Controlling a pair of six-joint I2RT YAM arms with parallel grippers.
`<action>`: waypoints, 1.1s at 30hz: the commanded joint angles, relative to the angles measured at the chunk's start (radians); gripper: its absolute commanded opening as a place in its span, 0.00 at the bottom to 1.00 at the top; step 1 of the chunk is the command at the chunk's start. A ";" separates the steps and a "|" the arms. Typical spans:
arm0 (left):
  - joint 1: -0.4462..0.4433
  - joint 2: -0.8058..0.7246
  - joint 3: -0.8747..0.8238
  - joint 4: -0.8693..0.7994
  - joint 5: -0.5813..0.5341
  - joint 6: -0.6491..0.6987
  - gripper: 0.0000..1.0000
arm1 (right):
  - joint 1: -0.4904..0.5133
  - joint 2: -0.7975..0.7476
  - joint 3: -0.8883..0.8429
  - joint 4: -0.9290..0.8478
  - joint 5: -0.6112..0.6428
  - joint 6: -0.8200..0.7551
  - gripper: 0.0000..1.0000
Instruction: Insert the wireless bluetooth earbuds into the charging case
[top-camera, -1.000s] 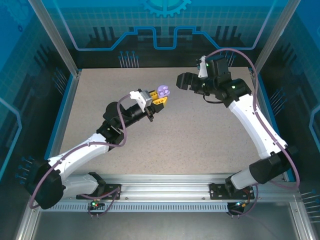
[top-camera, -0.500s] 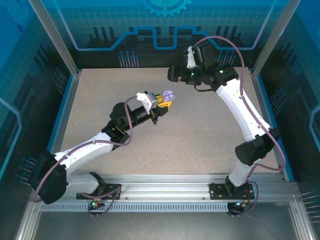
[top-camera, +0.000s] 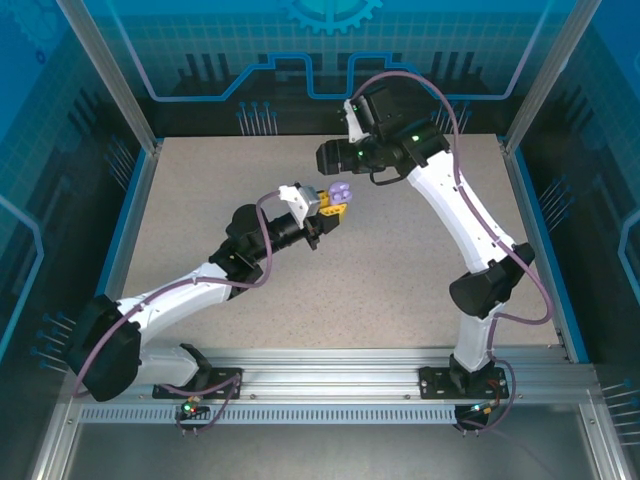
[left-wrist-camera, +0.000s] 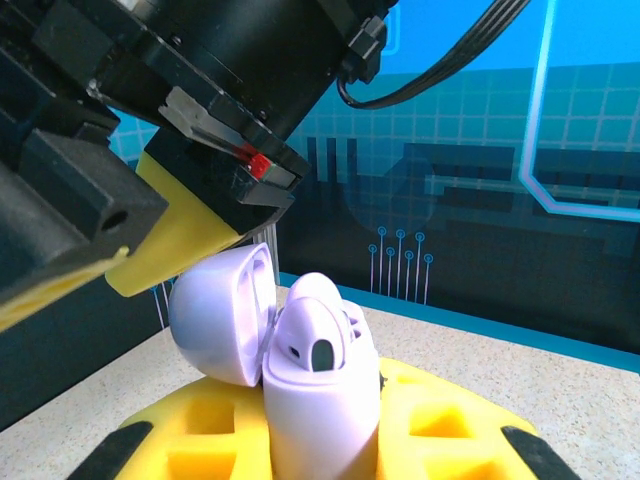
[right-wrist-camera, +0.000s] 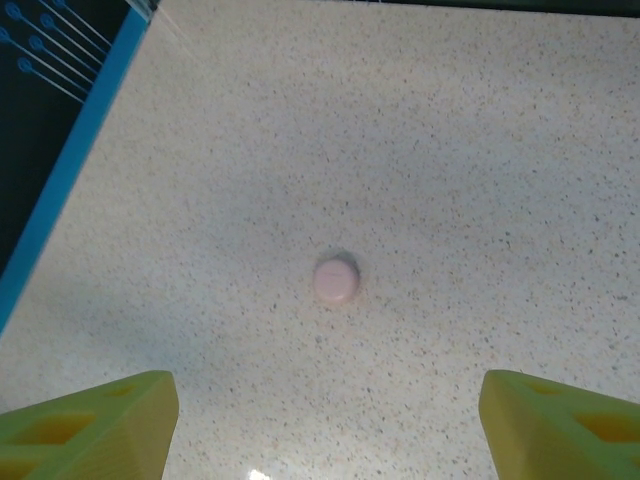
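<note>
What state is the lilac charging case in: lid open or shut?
Open. In the left wrist view the charging case has its lid swung back, exposing an earbud inside.

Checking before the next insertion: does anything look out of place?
A small pink round piece lies alone on the table beneath the open right gripper, apart from the open charging case clamped in the left gripper.

My overhead camera sits high behind the arm bases and looks down over the whole speckled beige tabletop (top-camera: 400, 270). The left wrist camera looks almost level toward the blue patterned right wall (left-wrist-camera: 480, 200), very close on the open lilac plastic charging case (left-wrist-camera: 320, 400) (overhead shares that case (top-camera: 341, 191)). The right wrist camera slants down at the same tabletop (right-wrist-camera: 450, 150) from farther off.
</note>
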 joint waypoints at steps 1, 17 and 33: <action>-0.010 0.008 0.026 0.042 -0.009 -0.008 0.00 | 0.017 -0.005 0.010 -0.043 0.040 -0.031 0.80; -0.013 0.025 0.035 0.045 -0.010 -0.010 0.00 | 0.026 -0.173 -0.211 0.007 0.033 -0.024 0.79; -0.012 0.030 0.036 0.043 -0.015 -0.005 0.00 | 0.019 -0.255 -0.294 0.031 0.044 0.000 0.79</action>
